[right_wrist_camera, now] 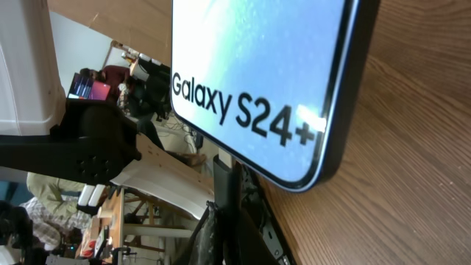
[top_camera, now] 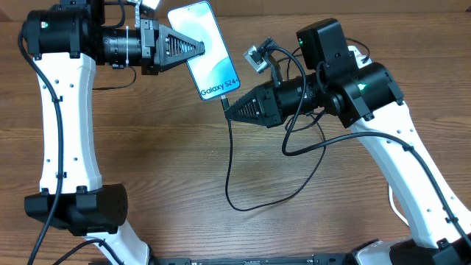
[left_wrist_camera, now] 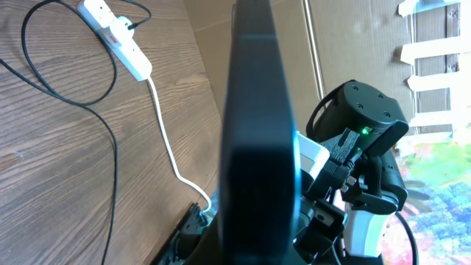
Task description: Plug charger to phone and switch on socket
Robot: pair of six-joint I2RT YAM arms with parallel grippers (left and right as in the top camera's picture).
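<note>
Left gripper [top_camera: 200,47], upper centre of the overhead view, pointing right: jaws closed on the long side of the phone [top_camera: 213,70], which it holds up off the table [top_camera: 162,162]. Phone runs diagonally, cyan screen up, "Galaxy S24+" text at its lower short edge. In the left wrist view the phone [left_wrist_camera: 257,132] is edge-on, a dark slab filling frame centre. Right gripper [top_camera: 227,110] just below that lower edge, pointing left, jaws pinched tight on the end of the charger [top_camera: 229,162]. Connector tip [top_camera: 226,101] sits right at the phone's short edge; cannot tell whether it is seated in the port. In the right wrist view a dark upright piece meets the phone [right_wrist_camera: 257,73] from below, but too blurred to settle it. From the gripper the black cable drops toward lower centre, loops on the wood, then climbs right under the right arm. Socket [left_wrist_camera: 121,40] only in the left wrist view, upper left, flat on the table, a black cable leaving its upper end. White lead [left_wrist_camera: 168,136] trails toward lower centre.
</note>
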